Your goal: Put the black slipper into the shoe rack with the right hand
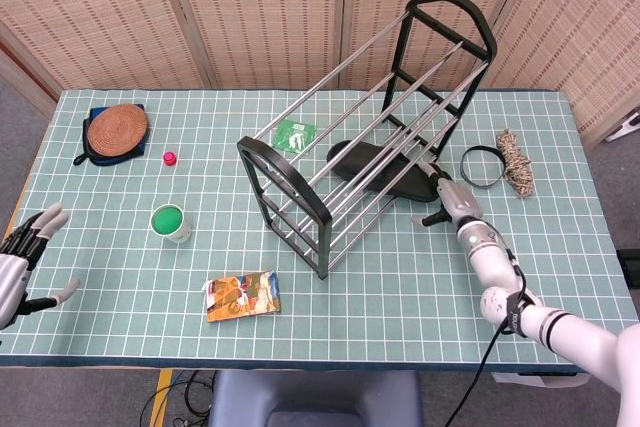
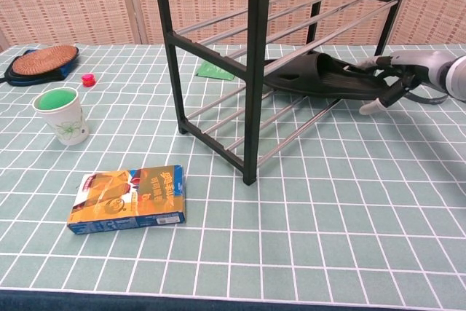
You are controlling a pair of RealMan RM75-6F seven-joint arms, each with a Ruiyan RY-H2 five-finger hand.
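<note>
Your right hand (image 2: 391,81) rests its fingers (image 2: 368,68) on the heel end of the black slipper (image 2: 322,78), with the thumb sticking out below toward the bench (image 2: 349,202). Whether the fingers actually clamp the slipper you cannot tell from either view.

The slipper is matte black, low and open-backed, with a wide strap over the front. It lies on the lowest rails of the shoe rack (image 1: 370,127), toe end inside the frame and heel end projecting past the rack on your right-hand side. The rack is a black frame with bare metal rods, standing diagonally on the green gridded bench.

Just beyond your hand lie a black ring (image 1: 479,167) and a bundle of twine (image 1: 515,161). A green packet (image 1: 294,134) lies behind the rack.

The orange box (image 2: 128,198) carries printed characters on its lid; these are too small to read. The paper cup (image 2: 60,114) shows a faint leaf pattern.

Your left hand (image 1: 22,267) hovers spread and empty off the bench's left edge.
</note>
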